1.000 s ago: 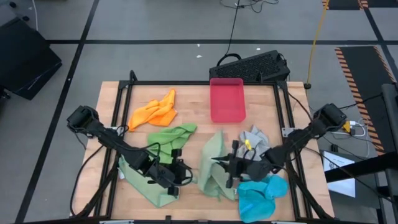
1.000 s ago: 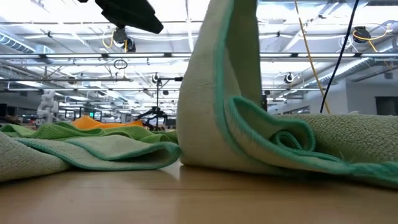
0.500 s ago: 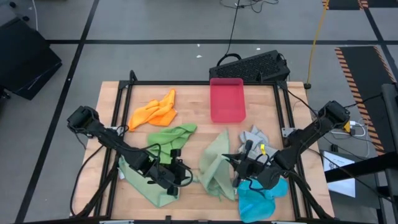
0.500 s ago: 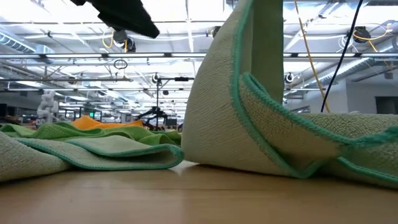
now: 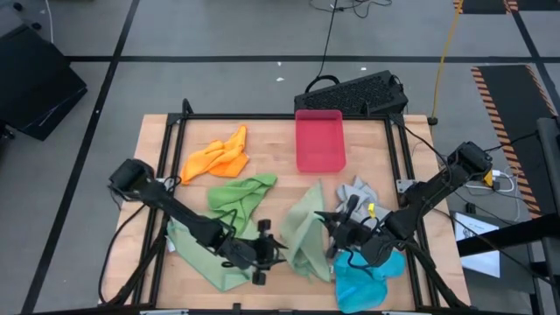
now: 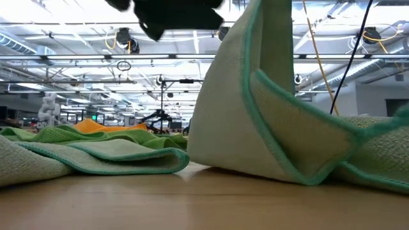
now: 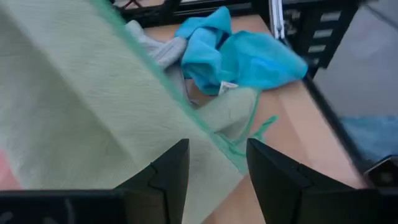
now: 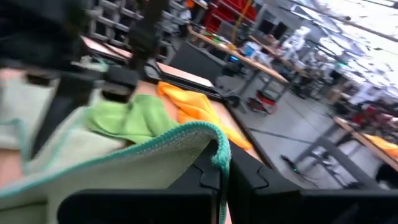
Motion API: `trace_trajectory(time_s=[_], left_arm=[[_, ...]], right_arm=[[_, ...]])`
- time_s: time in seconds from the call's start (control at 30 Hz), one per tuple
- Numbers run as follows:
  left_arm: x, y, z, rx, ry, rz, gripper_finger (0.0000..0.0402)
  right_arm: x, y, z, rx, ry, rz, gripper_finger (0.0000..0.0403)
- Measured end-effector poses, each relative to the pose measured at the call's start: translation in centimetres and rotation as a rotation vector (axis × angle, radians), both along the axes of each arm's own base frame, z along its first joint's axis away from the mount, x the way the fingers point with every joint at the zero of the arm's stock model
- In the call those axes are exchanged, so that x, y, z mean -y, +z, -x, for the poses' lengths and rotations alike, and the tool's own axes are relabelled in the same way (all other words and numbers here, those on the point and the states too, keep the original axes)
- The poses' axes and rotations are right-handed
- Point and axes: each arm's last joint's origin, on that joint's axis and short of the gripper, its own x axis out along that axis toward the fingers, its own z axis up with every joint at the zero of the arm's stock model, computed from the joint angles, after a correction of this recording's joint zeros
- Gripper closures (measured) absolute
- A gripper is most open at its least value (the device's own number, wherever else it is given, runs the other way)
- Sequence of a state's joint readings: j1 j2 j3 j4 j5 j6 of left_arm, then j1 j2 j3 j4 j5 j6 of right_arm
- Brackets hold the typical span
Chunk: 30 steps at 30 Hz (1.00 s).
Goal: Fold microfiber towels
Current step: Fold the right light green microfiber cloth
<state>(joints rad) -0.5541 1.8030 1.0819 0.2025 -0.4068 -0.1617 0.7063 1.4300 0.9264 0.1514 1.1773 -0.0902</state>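
A pale sage green towel stands raised like a tent at the table's near middle, also seen in the low view. My right gripper is shut on it. My left gripper is open just left of this towel; its green-trimmed edge runs in front of the gap between the fingers, and I cannot tell whether they touch it. A second sage towel lies crumpled under the left arm. Bright green, orange, grey and blue towels lie loose. My right gripper pinches the sage towel's trimmed edge at a folded-over corner between its two fingers, coming nearly level from the table's right. The held part is raised clear, and the cloth falls slack from it to the lower folds lying on the table.
A pink-red tray stands at the far middle, with a black case beyond the table's far edge. The black frame rails run along the table's sides. Bare wood shows along the near edge.
My left gripper has gone toward the table's right edge and down, tipping lower, up to the raised sage towel. My right gripper earlier shifted a little toward the right edge and turned, carrying the towel's raised edge with it; the lower folds spread out.
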Motion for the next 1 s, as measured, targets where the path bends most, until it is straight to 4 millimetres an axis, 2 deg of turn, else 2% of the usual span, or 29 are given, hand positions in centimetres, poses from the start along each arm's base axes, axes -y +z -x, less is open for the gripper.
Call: trace_trajectory(time_s=[0.2, 0.33, 0.5, 0.63, 0.7, 0.8, 1.0], left_arm=[[-0.7, -1.1, -1.2, 0.048, 0.068, -0.066, 0.0237], [-2.2, -1.9, -1.7, -0.011, 0.123, -0.112, 0.0224], [-4.9, -2.6, -1.7, -0.102, 0.296, -0.246, 0.0195], [-7.3, -1.6, -1.3, -0.098, 0.518, -0.409, 0.0177], [-8.1, -0.8, -1.4, -0.071, 0.572, -0.388, 0.0171], [-8.6, 0.5, -1.6, -0.034, 0.541, -0.283, 0.0168], [-7.1, 1.6, -0.6, -0.083, 0.337, -0.169, 0.0167]], right_arm=[[0.0, -0.1, 0.1, -0.009, -0.007, 0.012, 0.0401], [0.0, -0.1, 0.1, -0.008, -0.007, 0.012, 0.0401], [0.0, -0.1, 0.0, -0.006, -0.002, 0.004, 0.0401], [0.1, -0.1, 0.0, 0.027, -0.018, -0.049, 0.0401], [0.6, -0.1, -0.4, 0.070, -0.068, -0.100, 0.0401], [1.5, -0.7, -1.3, 0.095, -0.121, -0.151, 0.0401], [2.8, -2.4, -2.0, 0.039, -0.094, -0.191, 0.0401]])
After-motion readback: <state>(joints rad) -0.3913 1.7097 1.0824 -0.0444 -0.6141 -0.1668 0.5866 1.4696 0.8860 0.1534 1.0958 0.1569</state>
